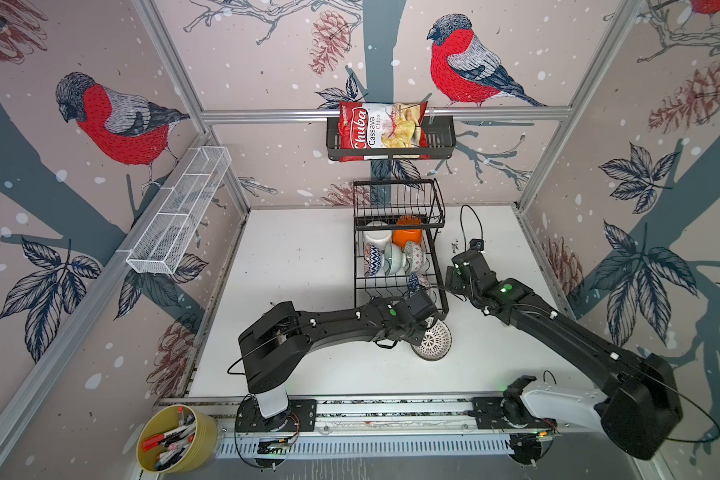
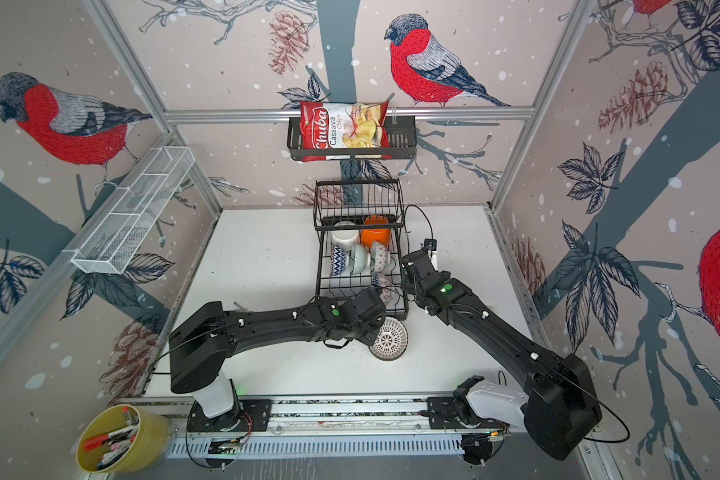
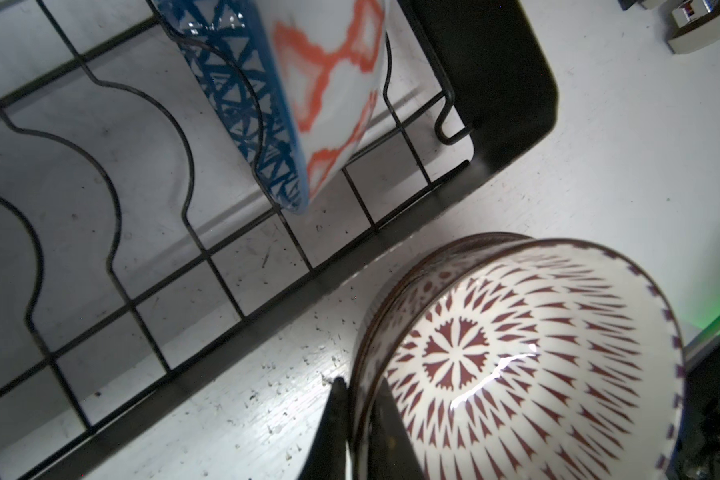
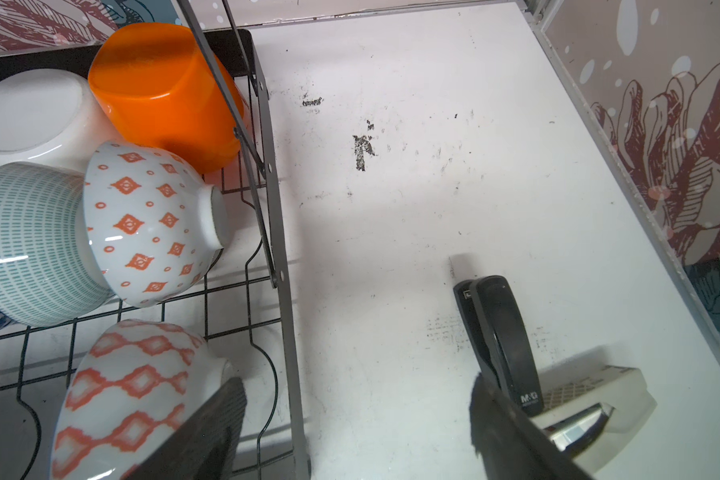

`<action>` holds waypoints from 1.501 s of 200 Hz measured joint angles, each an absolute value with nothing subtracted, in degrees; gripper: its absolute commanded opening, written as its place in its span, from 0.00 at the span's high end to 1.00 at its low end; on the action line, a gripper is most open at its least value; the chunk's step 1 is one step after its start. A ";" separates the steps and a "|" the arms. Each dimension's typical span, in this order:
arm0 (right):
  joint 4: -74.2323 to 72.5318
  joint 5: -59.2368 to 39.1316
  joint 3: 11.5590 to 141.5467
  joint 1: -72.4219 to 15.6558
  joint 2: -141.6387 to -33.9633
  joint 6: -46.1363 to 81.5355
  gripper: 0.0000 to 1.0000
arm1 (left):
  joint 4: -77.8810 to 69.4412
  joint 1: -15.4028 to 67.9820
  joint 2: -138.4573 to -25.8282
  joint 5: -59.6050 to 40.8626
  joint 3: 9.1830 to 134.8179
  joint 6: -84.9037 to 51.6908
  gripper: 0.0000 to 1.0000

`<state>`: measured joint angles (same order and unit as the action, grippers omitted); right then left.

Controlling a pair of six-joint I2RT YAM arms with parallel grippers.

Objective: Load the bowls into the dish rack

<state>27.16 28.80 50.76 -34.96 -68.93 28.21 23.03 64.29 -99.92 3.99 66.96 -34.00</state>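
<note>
My left gripper (image 3: 360, 386) is shut on the rim of a white bowl with a dark red sunburst pattern (image 3: 516, 357), one finger inside and one outside. The bowl is tilted just outside the front right corner of the black dish rack (image 3: 495, 83); both top views show it (image 1: 435, 343) (image 2: 389, 338). In the rack (image 1: 356, 266) lie a white bowl (image 4: 30, 112), an orange one (image 4: 163, 91), a green-dashed one (image 4: 26, 245), a red-diamond one (image 4: 150, 224) and a red-lattice one (image 4: 134, 390). My right gripper (image 4: 356, 386) stands open by the rack's right side, holding nothing.
A black stapler (image 4: 499, 332) and a white box (image 4: 599, 390) lie on the table right of the rack. A wall basket with a chips bag (image 1: 381, 129) hangs above the rack. A white mesh shelf (image 1: 179, 216) is on the left wall; a yellow tub of pens (image 1: 175, 440) stands front left.
</note>
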 measured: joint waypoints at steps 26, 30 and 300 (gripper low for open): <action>27.18 28.67 50.76 -34.96 -69.06 28.21 0.15 | 21.71 63.83 -99.13 2.15 65.93 -34.00 1.00; 27.16 28.62 50.76 -34.96 -69.08 28.21 0.15 | 21.71 63.72 -99.04 1.80 65.89 -34.00 1.00; 27.29 27.97 50.76 -34.98 -70.35 27.51 0.15 | 21.56 61.71 -100.01 1.50 67.26 -34.02 1.00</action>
<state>27.29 27.97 50.76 -34.98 -70.35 27.51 21.56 61.71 -100.01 1.50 67.26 -34.02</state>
